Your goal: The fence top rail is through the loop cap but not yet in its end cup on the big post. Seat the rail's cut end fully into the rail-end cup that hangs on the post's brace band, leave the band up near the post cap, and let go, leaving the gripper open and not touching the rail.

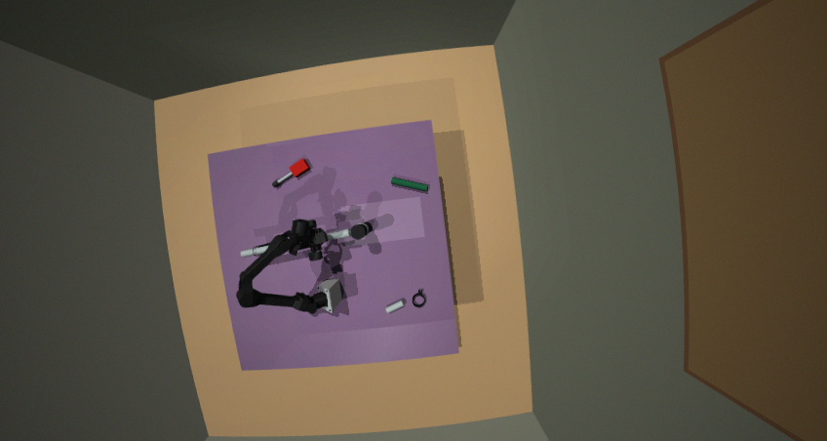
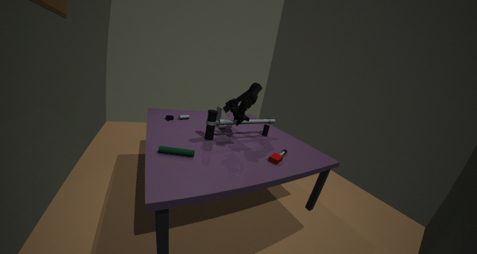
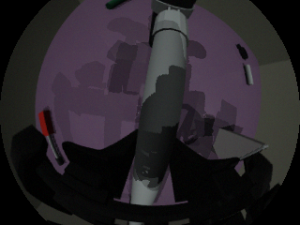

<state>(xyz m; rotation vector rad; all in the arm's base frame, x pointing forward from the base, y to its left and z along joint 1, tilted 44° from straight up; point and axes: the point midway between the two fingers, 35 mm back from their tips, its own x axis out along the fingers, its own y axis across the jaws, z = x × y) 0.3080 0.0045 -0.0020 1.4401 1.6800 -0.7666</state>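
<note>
Gripping the rail [image 1: 339, 234] [image 2: 256, 121] [image 3: 161, 103] mid-span with my end effector [image 1: 316, 245] [image 2: 241, 120] [image 3: 153, 134], I have it running from the loop cap [image 2: 266, 130] to the big post [image 1: 360, 230] [image 2: 210, 127] [image 3: 175, 4]; I expect stiff, slippery tube, best held here near the cup.

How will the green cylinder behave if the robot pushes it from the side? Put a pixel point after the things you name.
The green cylinder [image 1: 410, 184] [image 2: 176, 151] [image 3: 118, 2] would probably roll, since it is round and lies on its side. It looks straight along its length, so it is likely stiff. Its smooth-looking surface may be slippery.
</note>
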